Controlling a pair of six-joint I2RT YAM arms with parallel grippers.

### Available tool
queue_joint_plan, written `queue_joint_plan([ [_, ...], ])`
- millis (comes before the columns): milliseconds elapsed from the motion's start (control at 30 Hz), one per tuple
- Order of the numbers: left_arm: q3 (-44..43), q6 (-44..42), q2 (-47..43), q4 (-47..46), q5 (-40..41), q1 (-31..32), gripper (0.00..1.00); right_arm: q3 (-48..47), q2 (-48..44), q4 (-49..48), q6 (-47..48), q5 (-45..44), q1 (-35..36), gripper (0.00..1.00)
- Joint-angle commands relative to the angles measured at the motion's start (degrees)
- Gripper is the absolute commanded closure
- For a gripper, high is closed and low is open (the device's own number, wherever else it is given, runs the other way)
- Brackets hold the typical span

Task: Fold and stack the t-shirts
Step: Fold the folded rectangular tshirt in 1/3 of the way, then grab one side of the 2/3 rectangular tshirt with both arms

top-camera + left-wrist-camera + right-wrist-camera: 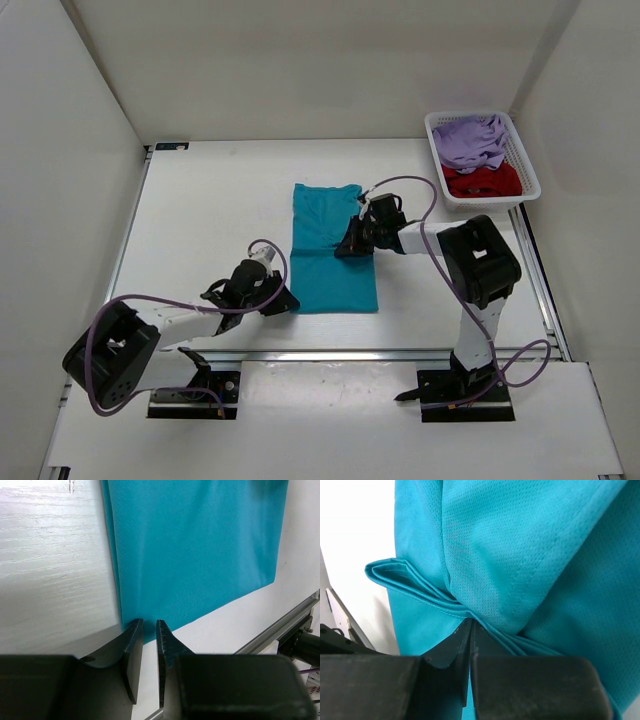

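Pinching the teal t-shirt (320, 225) near the middle of its width and about halfway along its length, the right gripper (352, 245) has its two fingers pressed together on a bunch of layered cloth. In the right wrist view, several stacked hems fan out to the left of the closed fingertips, and the mesh-textured fabric puckers upward from the pinch.

The teal t-shirt lies in the middle of the white worktop (200, 220), folded into a long, narrow rectangle that runs from the far side toward the arms. Its near half lies flat and smooth.

The left gripper (283, 300) sits low at the near-left corner of that rectangle. In the left wrist view its fingers stand a narrow slit apart, with the tips right at the corner of the cloth. Pale worktop shows through the lower part of the slit. Whether any cloth lies between the tips cannot be told from this angle.

At the far right corner of the worktop, close beside the right arm, stands a white mesh basket (530, 180). It holds the lavender t-shirt (470, 140), crumpled in its far half, and the dark red t-shirt (485, 182), bunched in its near half, the two touching.
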State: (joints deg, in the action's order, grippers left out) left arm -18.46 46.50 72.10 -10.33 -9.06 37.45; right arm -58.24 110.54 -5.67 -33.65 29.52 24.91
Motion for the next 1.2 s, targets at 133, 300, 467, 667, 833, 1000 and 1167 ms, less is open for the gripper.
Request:
queue_joint_plan([
  [133,-1.05,-2.55,-6.08,5.57,2.37,0.43,0.67,-1.35,-1.64,0.13,1.13,1.59,0.75,0.99],
  [300,1.05,-4.4,-9.6,9.97,3.08,-1.77,0.56,2.76,-14.8,0.48,1.22,1.25,0.85,0.71],
  [467,2.64,-5.28,-9.87,10.33,3.35,-1.33,0.49,13.84,-28.33,2.68,1.22,-2.35,-0.82,0.61],
  [667,3.69,-3.52,-7.67,7.96,2.56,0.25,0.5,34.21,-44.87,8.47,1.31,-7.01,-2.67,0.59],
  [833,3.43,-3.78,-7.4,9.09,2.99,1.04,0.55,42.14,-53.31,9.98,-0.89,-8.34,-3.37,0.55],
  [1000,3.26,-3.7,-6.62,9.54,4.14,2.19,0.56,44.27,-51.31,6.64,-1.77,-6.4,-4.16,0.55],
  [1167,2.99,-2.82,-4.95,7.96,4.4,3.41,0.58,44.26,-45.25,0.94,-3.26,-4.2,-3.11,0.71],
])
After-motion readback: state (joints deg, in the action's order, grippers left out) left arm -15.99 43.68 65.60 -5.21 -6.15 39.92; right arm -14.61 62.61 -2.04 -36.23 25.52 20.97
